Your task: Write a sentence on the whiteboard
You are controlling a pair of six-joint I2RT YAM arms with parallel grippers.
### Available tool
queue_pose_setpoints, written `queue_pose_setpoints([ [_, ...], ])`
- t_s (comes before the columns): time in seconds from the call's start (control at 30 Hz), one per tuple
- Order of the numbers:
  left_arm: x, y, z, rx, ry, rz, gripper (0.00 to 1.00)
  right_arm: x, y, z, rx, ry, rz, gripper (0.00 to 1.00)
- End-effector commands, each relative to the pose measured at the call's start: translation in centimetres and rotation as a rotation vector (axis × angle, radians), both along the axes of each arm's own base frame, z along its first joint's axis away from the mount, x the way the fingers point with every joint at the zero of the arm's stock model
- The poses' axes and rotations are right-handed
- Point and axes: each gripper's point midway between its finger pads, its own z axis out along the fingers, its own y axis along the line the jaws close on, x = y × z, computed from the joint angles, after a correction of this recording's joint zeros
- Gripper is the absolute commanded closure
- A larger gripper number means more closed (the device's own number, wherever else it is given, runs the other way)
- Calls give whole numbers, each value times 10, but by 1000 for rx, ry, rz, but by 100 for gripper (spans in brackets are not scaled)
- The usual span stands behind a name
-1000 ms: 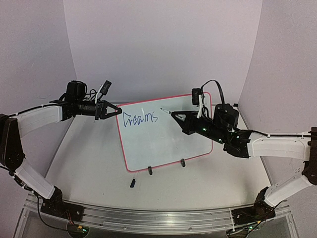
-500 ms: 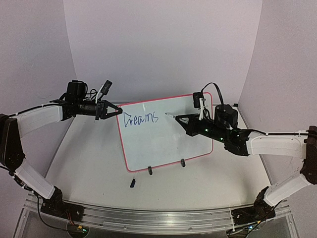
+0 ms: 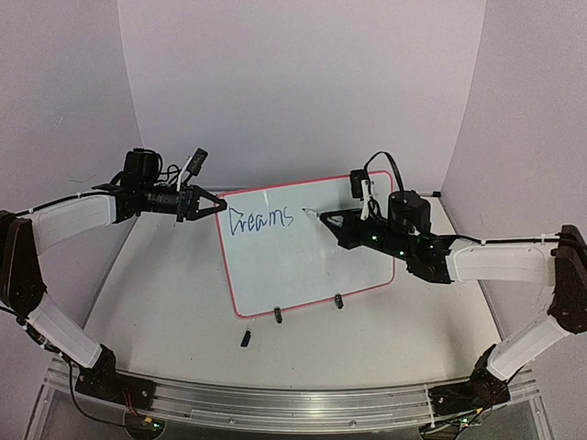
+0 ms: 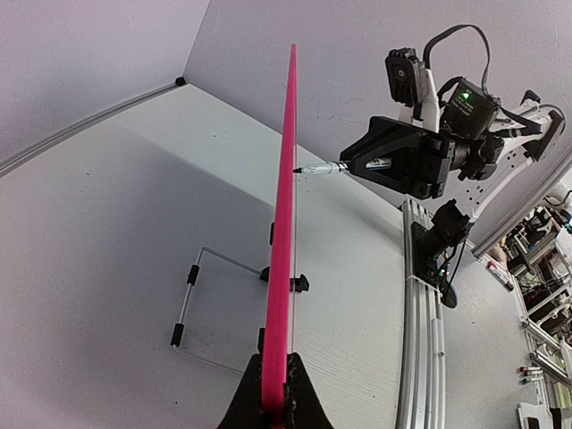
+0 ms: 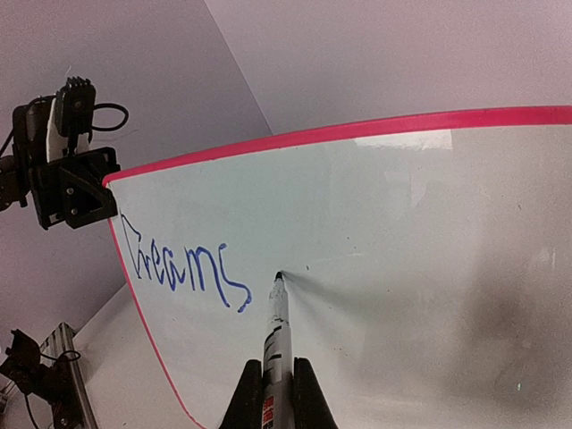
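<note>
Two small black clip feet (image 3: 277, 315) carry the large, flat, pink-rimmed whiteboard (image 3: 303, 266), which stands tilted back near the middle of the table with "Dreams" in blue at its upper left. It looks thin, light and stiff. On such narrow feet it would likely tip or skid under pen pressure, and its glossy face offers no purchase, so the rim is the place to hold.

The left gripper (image 3: 218, 205) does that, its fingers clenched on the rim at the upper left corner. This is a sound brace against the writing push. The right gripper (image 3: 328, 218) is clamped around a slim white marker (image 5: 277, 322), whose tip seems to touch the board just right of the last letter.

The matte pale-grey table (image 3: 165, 293) looks smooth and gives the feet little grip. A small black cap (image 3: 246, 338) lies on it in front of the board. Beyond, plain lilac walls (image 3: 303, 92) close in on three sides.
</note>
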Motion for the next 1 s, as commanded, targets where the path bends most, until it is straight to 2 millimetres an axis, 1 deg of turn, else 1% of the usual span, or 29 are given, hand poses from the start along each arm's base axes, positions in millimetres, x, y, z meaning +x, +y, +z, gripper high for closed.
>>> queue_pose_setpoints([
  [0.0,-8,-6,-19,61,2,-28,100,12,0,15,20,-44,-42,100],
  [0.1,-8,-6,-19,61,3,-29,100,11,-4,11,17,-38,-53,100],
  [0.27,-8,-5,-19,62,0,-27,100,4,-12,2,15,-14,-62,100],
  [0.37,-8,-6,-19,62,2,-28,100,-1,-16,-9,9,15,-64,100],
  [0.5,-7,-6,-20,63,6,-28,100,-3,-19,-14,6,28,-67,100],
  [0.6,-8,-6,-20,63,4,-28,100,-1,-21,-9,8,12,-81,100],
  [0.8,-8,-6,-21,64,4,-28,100,7,-22,19,24,-54,-115,100],
  [0.9,-8,-6,-19,63,1,-28,100,10,-20,24,23,-68,-115,100],
  [0.97,-8,-6,-18,62,0,-27,100,11,-18,23,19,-68,-112,100],
])
